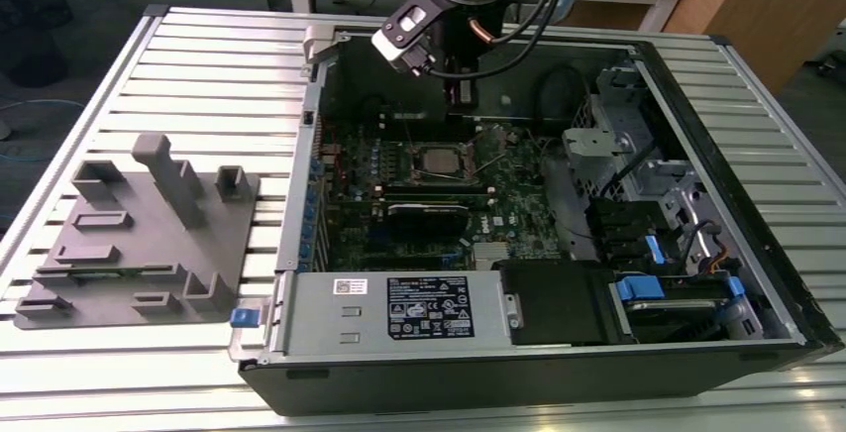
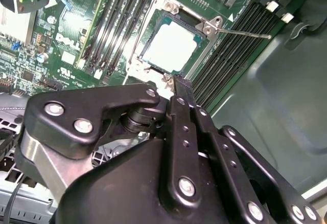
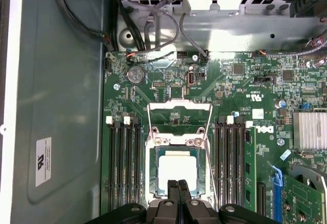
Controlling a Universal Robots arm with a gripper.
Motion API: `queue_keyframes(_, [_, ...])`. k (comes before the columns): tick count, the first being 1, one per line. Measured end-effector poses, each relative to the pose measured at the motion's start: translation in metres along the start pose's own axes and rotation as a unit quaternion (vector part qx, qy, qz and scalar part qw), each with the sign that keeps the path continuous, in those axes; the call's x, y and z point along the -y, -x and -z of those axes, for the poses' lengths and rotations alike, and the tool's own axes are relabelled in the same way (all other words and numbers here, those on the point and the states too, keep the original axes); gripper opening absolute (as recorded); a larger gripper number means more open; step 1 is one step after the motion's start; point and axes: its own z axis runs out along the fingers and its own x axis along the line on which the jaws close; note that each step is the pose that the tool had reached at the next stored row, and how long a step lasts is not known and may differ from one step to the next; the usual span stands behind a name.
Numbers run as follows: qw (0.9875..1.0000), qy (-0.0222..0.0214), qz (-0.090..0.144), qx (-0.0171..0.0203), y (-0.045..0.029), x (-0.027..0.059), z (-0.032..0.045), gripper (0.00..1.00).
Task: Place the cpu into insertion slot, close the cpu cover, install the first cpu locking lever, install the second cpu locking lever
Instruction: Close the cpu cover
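The hand [image 3: 178,183], closed tight and empty, hangs close over the cpu [image 3: 177,168] in the insertion slot [image 3: 153,169].

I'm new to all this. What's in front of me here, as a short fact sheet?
setting: open computer case on a slatted table
cpu: lying in the insertion slot
cpu cover: appears tilted up away from the chip
lever: one thin wire lever sticks out sideways, apparently unlatched
gripper: fingers together, tip near the socket's edge
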Motion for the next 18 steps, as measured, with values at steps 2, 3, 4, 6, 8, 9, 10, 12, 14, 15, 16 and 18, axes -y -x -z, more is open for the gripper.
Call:
queue_keyframes(2, [1.0000, 0.0000, 0.000, 0.0000, 0.0000, -0.0005, 0.0000, 0.10])
queue_keyframes(3, [1.0000, 0.0000, 0.000, 0.0000, 0.0000, -0.0007, 0.0000, 0.10])
queue_keyframes(4, [1.0000, 0.0000, 0.000, 0.0000, 0.0000, -0.0008, 0.0000, 0.10])
queue_keyframes(6, [1.0000, 0.0000, 0.000, 0.0000, 0.0000, -0.0008, 0.0000, 0.10])
queue_keyframes(8, [1.0000, 0.0000, 0.000, 0.0000, 0.0000, -0.0010, 0.0000, 0.10])
queue_keyframes(9, [1.0000, 0.0000, 0.000, 0.0000, 0.0000, -0.0012, -0.0001, 0.10])
queue_keyframes(10, [1.0000, 0.0000, 0.000, 0.0000, 0.0000, -0.0016, -0.0001, 0.10])
queue_keyframes(12, [1.0000, 0.0000, 0.000, 0.0000, 0.0000, -0.0026, -0.0001, 0.10])
queue_keyframes(14, [1.0000, 0.0000, 0.000, 0.0000, -0.0001, -0.0039, -0.0002, 0.10])
queue_keyframes(15, [1.0000, 0.0000, 0.000, 0.0000, -0.0001, -0.0045, -0.0002, 0.10])
queue_keyframes(16, [1.0000, 0.0000, 0.000, 0.0000, -0.0001, -0.0047, -0.0002, 0.10])
queue_keyframes(18, [1.0000, 0.0000, 0.000, 0.0000, -0.0001, -0.0047, -0.0002, 0.10])
